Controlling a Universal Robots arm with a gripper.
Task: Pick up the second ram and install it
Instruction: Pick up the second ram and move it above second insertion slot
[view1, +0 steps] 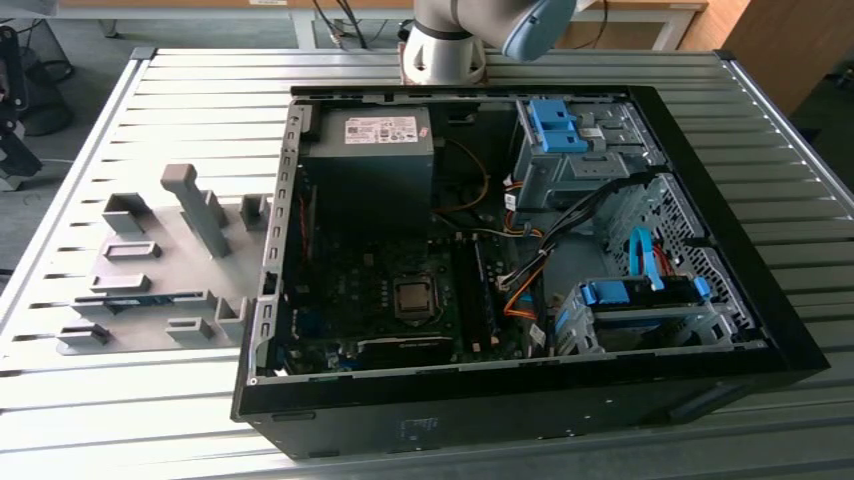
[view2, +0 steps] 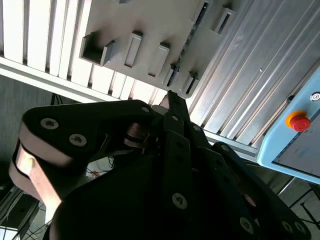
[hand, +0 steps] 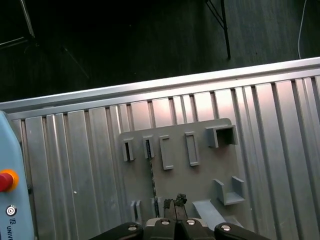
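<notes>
The second ram (view1: 134, 298) is a thin blue-green stick standing on edge in the grey fixture plate (view1: 160, 255), at the exterior view's left of the open computer case (view1: 507, 230). In both wrist views it is a narrow dark strip (hand: 151, 172) (view2: 190, 37) held between small grey blocks. My gripper (hand: 174, 202) (view2: 170, 97) hangs well above the fixture, close to one end of the stick and apart from it. Its black fingers are shut together with nothing between them.
The case lies open on the ribbed metal table (view1: 200, 90), showing the motherboard, long black slots (view1: 470, 290), a power supply (view1: 374, 150) and blue drive brackets (view1: 641, 295). A light-blue pendant with a red stop button (view2: 299, 121) (hand: 5, 180) lies beyond the fixture.
</notes>
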